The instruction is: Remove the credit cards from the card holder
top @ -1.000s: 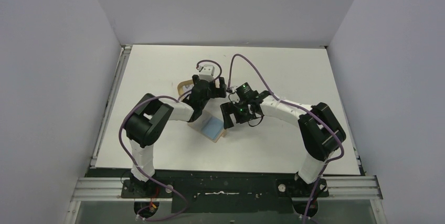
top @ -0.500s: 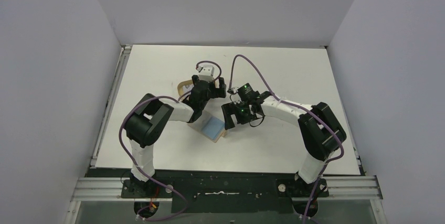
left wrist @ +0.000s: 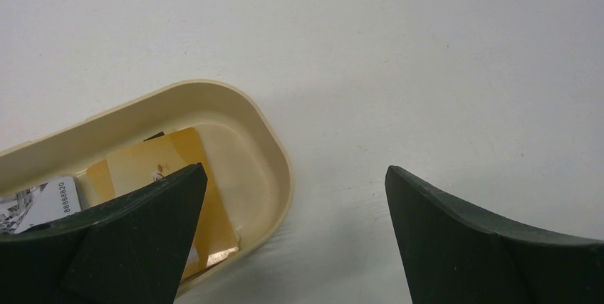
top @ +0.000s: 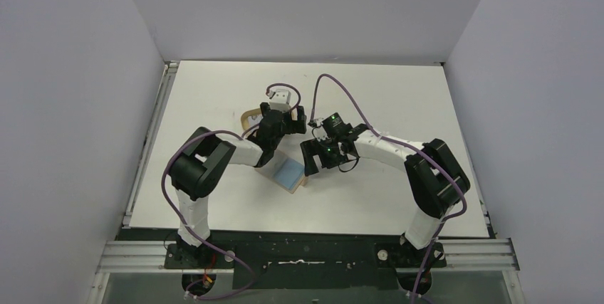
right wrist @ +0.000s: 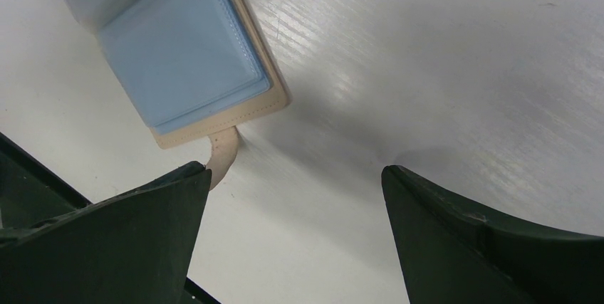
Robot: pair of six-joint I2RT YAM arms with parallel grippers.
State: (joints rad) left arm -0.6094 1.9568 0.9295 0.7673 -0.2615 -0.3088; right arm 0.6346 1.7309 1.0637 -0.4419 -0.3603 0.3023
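Currently | progress: card holder [top: 288, 174] lies open on the counter [top: 399, 105] between the arms, light blue sleeves [right wrist: 181, 55] inside, no card to be seen in them, so unclear if removal is done | orientation: long axis diagonal in the overhead view, snap tab [right wrist: 221, 153] toward the near edge | left hand [left wrist: 292, 204] spread, empty, above oval tray [left wrist: 274, 154] | right hand [right wrist: 293, 197] spread, empty, beside the tab

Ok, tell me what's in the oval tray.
The tray holds a yellow sheet and a white printed card. One finger of the left gripper covers their near parts and part of the tray.
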